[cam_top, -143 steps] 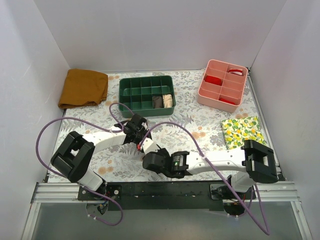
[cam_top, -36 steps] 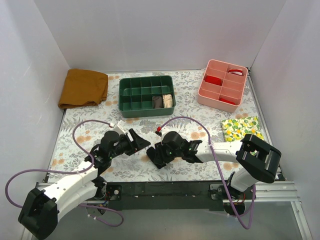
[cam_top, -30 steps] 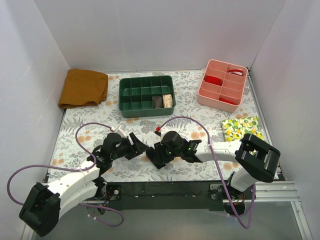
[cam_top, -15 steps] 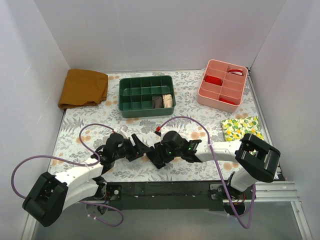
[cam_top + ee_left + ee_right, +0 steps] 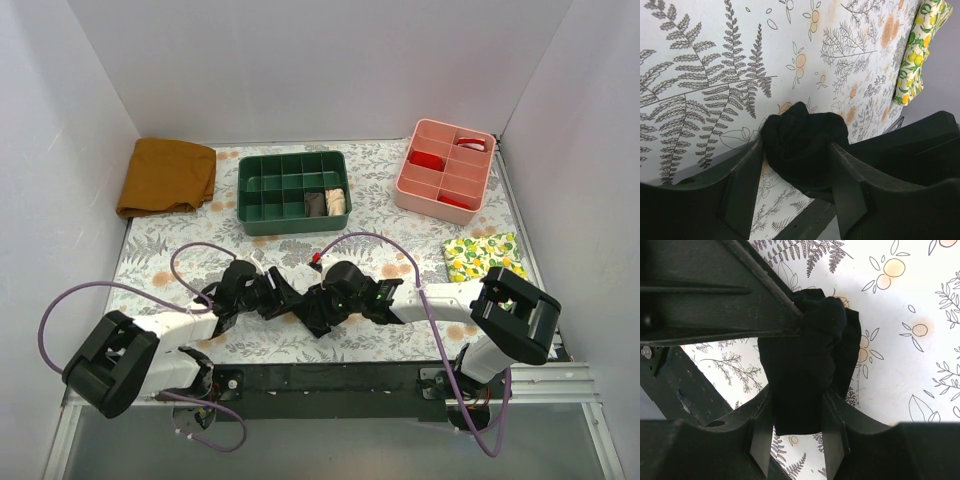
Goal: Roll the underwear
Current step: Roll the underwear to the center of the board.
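The underwear (image 5: 304, 307) is a black rolled bundle low over the floral table, in front of the arm bases. My right gripper (image 5: 318, 312) is shut on it from the right. In the right wrist view the black fabric (image 5: 810, 350) fills the gap between the fingers (image 5: 762, 435), with the roll's end hanging past them. My left gripper (image 5: 288, 300) comes in from the left. In the left wrist view the roll (image 5: 805, 135) sits between the fingertips of the left gripper (image 5: 796, 150), both fingers (image 5: 745, 185) still closing on it.
A green divided tray (image 5: 245, 190) with two small rolls (image 5: 326, 203) stands at the back centre, a pink divided tray (image 5: 408, 172) at the back right. A mustard-brown folded cloth (image 5: 167, 176) lies far left and a lemon-print cloth (image 5: 485, 262) at the right. Purple cables loop over both arms.
My left arm has swung right to the black roll and its jaws have widened around it. The right gripper has held the roll still.
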